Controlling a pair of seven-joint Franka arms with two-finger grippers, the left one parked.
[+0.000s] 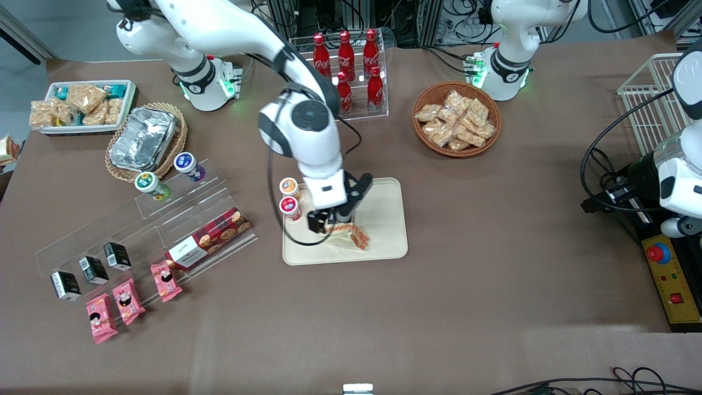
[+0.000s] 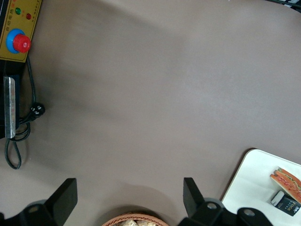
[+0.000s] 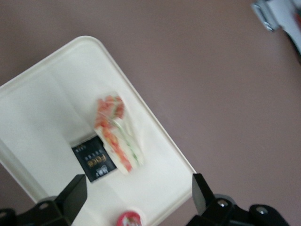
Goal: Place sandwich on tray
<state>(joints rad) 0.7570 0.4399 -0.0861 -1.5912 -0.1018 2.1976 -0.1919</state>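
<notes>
Right now, toward my working end of the table, a white bin [image 1: 129, 104] is holding snack packets, and a crinkled foil tray [image 1: 142, 137] is sitting in a wicker holder nearer the front camera. Nearer still, a red biscuit box [image 1: 211, 238] is lying on a clear acrylic shelf.

Next, two small capped cups [image 1: 289, 186] [image 1: 289, 207] are standing on the edge of the tray [image 1: 384, 219] that faces my end of the table. The red-lidded one is also showing in my wrist camera [image 3: 129, 219].

I am holding my gripper [image 1: 332, 222] above the tray [image 3: 47, 103], with the fingers [image 3: 75, 190] spread wide and nothing gripped between them. A small black packet [image 3: 94, 161] is lying on the tray beneath me, touching the sandwich [image 3: 115, 136].

The sandwich [image 1: 351, 236] is lying on the tray, on the part nearest the front camera, clear of my fingers. Its red-orange and green filling is showing through the wrap. The parked arm's wrist camera is also catching the sandwich [image 2: 287, 178] and the black packet [image 2: 285, 204] on a corner of the tray [image 2: 249, 183].

Farther from the front camera, red cola bottles [image 1: 346, 60] are standing in a clear rack. Toward the parked arm's end, a round wicker basket [image 1: 425, 104] is holding wrapped snacks.
</notes>
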